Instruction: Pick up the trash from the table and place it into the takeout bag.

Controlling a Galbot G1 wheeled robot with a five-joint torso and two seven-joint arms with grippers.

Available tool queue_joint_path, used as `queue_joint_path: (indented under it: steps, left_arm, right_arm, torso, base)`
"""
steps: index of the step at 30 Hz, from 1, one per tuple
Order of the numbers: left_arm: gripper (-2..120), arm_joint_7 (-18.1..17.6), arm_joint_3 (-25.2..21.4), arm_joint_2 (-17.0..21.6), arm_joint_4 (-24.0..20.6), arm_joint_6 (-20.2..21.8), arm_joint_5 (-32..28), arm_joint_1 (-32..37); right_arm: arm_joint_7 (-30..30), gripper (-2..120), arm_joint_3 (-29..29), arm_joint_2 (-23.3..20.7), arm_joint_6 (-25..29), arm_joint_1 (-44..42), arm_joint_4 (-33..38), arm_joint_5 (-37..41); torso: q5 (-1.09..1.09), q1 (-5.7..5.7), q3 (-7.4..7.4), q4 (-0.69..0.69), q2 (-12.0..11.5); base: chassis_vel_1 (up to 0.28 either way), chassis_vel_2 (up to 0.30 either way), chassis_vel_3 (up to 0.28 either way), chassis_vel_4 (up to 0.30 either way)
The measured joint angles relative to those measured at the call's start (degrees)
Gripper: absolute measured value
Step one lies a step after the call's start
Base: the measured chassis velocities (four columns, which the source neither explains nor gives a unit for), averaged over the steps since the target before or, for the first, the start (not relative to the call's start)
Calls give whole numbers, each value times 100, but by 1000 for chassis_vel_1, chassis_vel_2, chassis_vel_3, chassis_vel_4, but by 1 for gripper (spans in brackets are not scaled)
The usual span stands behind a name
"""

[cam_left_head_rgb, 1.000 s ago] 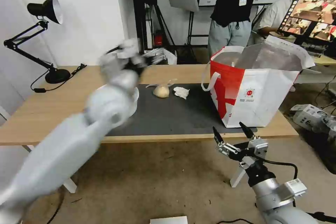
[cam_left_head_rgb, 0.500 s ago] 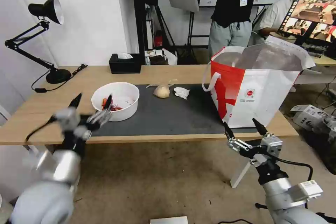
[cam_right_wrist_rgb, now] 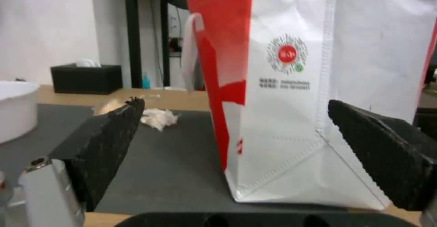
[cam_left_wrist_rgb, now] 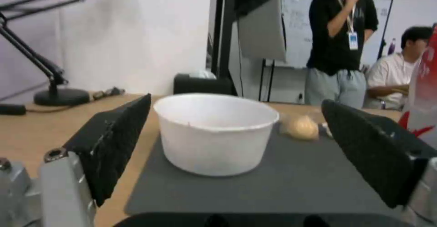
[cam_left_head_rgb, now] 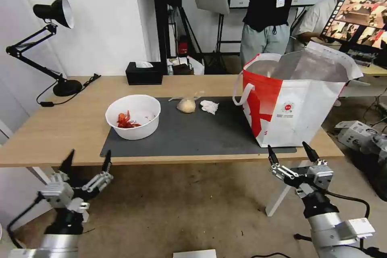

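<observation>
Head view: left gripper (cam_left_head_rgb: pixel 88 159) below table edge (cam_left_head_rgb: pixel 48 160), fingers spread wide, holding nothing. Right gripper (cam_left_head_rgb: pixel 291 152) low before front edge, jaws wide apart, empty too. White bowl (cam_left_head_rgb: pixel 133 121) with red shells on grey mat (cam_left_head_rgb: pixel 193 131). Bagged beige lump (cam_left_head_rgb: pixel 186 105) beside crumpled tissue (cam_left_head_rgb: pixel 209 107). Takeout bag (cam_left_head_rgb: pixel 292 102) upright at mat's right end.

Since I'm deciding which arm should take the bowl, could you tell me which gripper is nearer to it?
Left. The left gripper is open below the table edge, just in front of the bowl; the right gripper is open by the bag.
</observation>
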Motion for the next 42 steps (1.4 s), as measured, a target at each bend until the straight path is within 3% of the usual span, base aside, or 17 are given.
queue_joint_path:
  steps: [3,6,12,26,42]
  left_arm:
    - [100,-93,80,45,31,268,15,-125]
    - [100,-295,177,47,-55,841,39,-182]
    - [100,-510,259,-34,-190,1167,123,-159]
    - [100,-584,382,-176,-304,1161,351,-173]
    - [100,-552,192,-517,-798,1092,435,277]
  right_arm:
    - [11,100,2,2,-6,38,-73,4]
    - [20,100,12,4,-17,64,-128,18]
    - [23,100,13,10,-23,65,-127,30]
    - [25,100,-39,-37,-48,134,-114,74]
    - [74,100,-215,-304,-341,277,81,395]
  torso:
    - [0,1,0,0,0]
    - [1,0,0,0,0]
    - [1,0,0,1,0]
    - [1,0,0,0,0]
    - [0,-1,0,1,0]
  base:
    - [0,0,0,0]
    - [0,0,0,0]
    - [0,0,0,0]
    - [0,0,0,0]
    - [0,0,0,0]
